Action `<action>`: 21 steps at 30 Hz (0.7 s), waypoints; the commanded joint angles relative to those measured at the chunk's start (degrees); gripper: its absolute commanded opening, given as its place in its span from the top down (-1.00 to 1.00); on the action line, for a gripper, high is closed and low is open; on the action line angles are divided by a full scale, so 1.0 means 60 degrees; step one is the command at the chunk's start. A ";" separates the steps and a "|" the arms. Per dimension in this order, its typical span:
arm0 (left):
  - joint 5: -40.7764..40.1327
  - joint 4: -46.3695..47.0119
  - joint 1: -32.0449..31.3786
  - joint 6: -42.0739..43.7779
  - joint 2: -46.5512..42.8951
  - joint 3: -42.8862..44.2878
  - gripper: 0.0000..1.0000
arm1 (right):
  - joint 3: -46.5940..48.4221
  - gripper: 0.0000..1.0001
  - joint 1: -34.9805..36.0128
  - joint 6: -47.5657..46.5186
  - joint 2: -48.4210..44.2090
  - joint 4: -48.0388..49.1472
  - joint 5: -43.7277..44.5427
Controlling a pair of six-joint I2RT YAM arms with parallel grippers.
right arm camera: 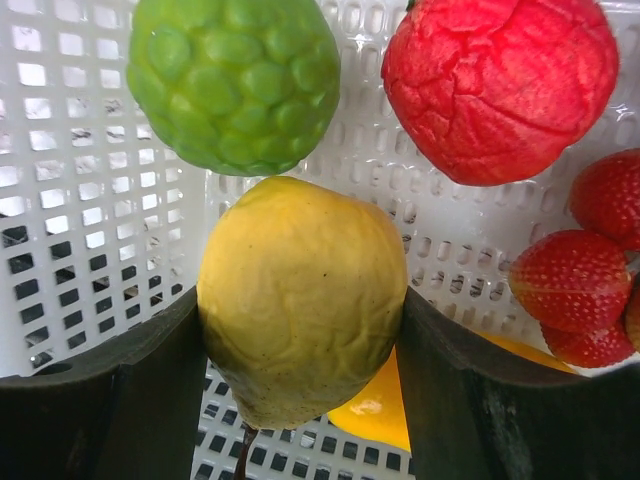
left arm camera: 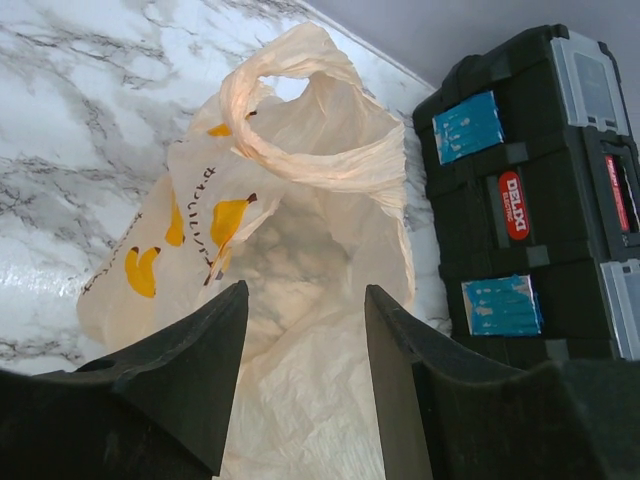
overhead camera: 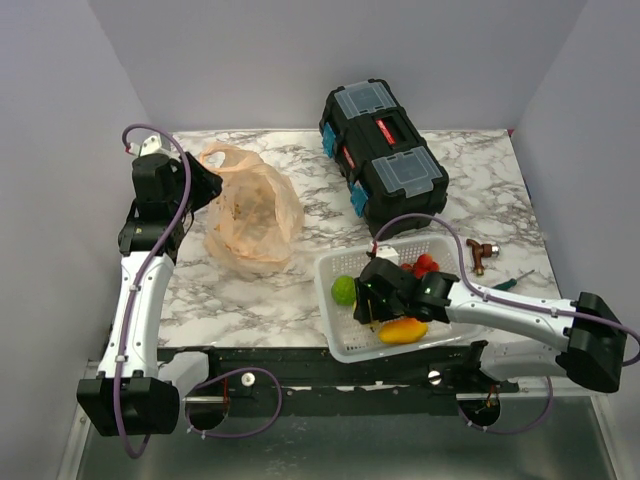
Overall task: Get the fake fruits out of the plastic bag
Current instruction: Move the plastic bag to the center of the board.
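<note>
Closest to my right wrist camera is the yellow fruit point(right arm camera: 300, 270), clamped between the fingers of the right end effector point(right arm camera: 302, 310) over the white basket point(right arm camera: 80, 150), which sits just on the near side of the black toolbox point(overhead camera: 385, 150). A green ball point(right arm camera: 235, 85), a red round fruit point(right arm camera: 500, 85) and red berries point(right arm camera: 570, 280) lie beside it, while the overhead view hides the yellow fruit under the arm. The left wrist view shows the left end effector point(left arm camera: 305, 295) with its fingers apart on nothing, facing the plastic bag point(left arm camera: 300, 200) left of the toolbox on the worktop point(left arm camera: 70, 120); I cannot tell what is in the bag.
</note>
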 commanded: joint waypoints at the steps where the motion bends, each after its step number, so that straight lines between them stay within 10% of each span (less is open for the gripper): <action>1: 0.1126 0.0788 -0.0088 0.0356 -0.0193 -0.0343 0.04 | 0.0315 0.44 0.0045 -0.0257 0.0507 -0.0040 -0.0620; 21: 0.6829 0.4043 -0.0559 0.0809 -0.0598 -0.1194 -0.13 | 0.0457 -0.64 0.0036 -0.0535 0.1350 0.0499 -0.0972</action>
